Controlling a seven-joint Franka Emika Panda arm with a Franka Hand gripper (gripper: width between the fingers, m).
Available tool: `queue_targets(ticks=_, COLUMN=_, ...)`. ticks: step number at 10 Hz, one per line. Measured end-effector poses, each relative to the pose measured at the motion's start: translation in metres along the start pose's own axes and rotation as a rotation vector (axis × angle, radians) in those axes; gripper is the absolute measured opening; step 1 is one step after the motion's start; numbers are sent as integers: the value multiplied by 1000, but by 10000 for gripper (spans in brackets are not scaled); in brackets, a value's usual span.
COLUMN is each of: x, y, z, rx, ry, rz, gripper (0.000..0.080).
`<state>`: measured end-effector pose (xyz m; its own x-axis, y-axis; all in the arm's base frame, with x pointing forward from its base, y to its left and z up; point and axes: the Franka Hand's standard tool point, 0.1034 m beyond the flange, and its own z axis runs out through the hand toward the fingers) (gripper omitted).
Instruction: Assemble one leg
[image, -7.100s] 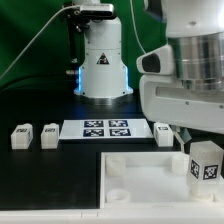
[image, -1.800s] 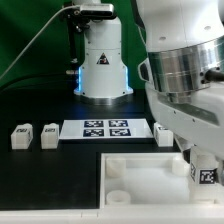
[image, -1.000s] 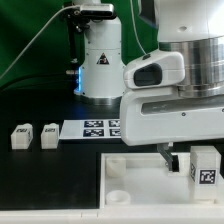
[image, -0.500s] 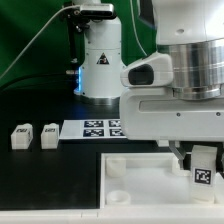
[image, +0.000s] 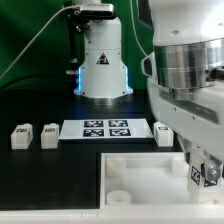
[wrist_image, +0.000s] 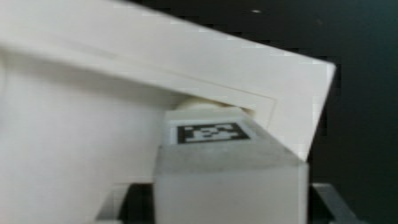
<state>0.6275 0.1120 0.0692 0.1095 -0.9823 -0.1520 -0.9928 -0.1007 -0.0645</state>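
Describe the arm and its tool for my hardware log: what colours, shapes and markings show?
In the exterior view the arm is glossy white with rounded casings and a ribbed silver-grey cylindrical joint band. The tool below it is a white body with dark fingers. In the wrist view a flat grey finger shows. A thin cable runs down along the arm's upper casing; no markings are visible on the arm.

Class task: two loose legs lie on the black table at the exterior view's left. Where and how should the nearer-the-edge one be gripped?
Grip the leftmost leg across its two side faces, coming from straight above: it lies low on the table, apart from its neighbour, leaving room for fingers.
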Motion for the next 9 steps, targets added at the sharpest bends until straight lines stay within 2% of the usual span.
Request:
queue_targets(ticks=2, x=-1, y=1, z=1, rx=18, ry=-25, rz=206, gripper=298)
queue_targets(ticks=5, x=-1, y=2, z=2, rx=15, ry=-25, rz=148, gripper=308)
queue_targets(ticks=6, x=-1, y=2, z=2, rx=14, ry=-17, rz=31, gripper=540)
queue_targets(ticks=7, x=-4, y=2, z=2, rx=16, ry=-13, rz=-146, gripper=616)
queue_targets(ticks=9, x=-6, y=0, z=2, rx=25, ry=-10, rz=-379, gripper=642)
